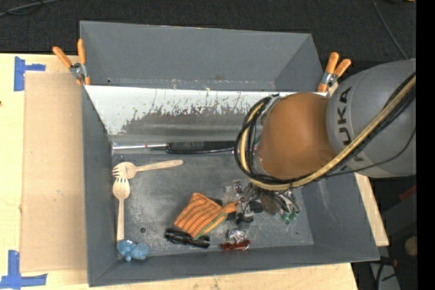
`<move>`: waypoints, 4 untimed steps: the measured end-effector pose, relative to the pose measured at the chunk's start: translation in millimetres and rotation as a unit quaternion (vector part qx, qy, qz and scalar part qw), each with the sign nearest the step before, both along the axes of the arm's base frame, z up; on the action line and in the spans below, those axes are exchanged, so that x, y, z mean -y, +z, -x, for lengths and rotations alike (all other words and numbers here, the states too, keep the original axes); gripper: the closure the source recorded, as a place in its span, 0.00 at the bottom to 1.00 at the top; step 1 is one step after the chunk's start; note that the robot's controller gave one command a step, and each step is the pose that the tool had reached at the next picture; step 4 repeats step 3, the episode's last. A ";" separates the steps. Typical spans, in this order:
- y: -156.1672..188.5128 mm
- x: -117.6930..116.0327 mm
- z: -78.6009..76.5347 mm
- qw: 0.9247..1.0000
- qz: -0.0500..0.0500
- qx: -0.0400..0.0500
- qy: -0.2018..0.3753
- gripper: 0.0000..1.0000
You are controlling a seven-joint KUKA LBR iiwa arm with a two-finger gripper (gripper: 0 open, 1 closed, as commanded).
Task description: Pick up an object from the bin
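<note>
By the near wall of the grey bin, in its left corner, a small blue toy-like lump is seen, its exact kind not made out. To its right a short black thing lies flat on the floor, and further right a small reddish, shiny thing, too small to be named. Just behind these an orange-and-brown striped cloth is spread at a slant, its right end reaching towards the claw. The claw is seen low over the bin floor at the right, just beside that end of the cloth, among small dark and metal parts that cannot be told apart (a green bit shows at its right side). Most of it is covered by the round orange cover of the wrist and by the looped black and yellow cables, so whether the claw is apart or together cannot be told, nor whether it touches the cloth. Nothing is seen clamped in it. On the left side, well apart from the claw, a wooden fork lies lengthwise along the wall, and a second wooden utensil lies across behind it, the two heads close together. Furthest back, a long black pen-like thing rests along the foot of the far wall.
</note>
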State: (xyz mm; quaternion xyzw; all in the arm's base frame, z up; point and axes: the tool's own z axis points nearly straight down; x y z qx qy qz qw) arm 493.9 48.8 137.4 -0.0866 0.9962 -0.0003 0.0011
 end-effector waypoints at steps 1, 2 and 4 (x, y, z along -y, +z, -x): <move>37.3 -8.6 5.2 0.999 0.000 -0.001 -0.034 1.00; 10.1 7.3 14.3 0.999 0.000 0.000 -0.034 1.00; 69.1 4.0 9.5 0.997 0.000 0.000 0.071 1.00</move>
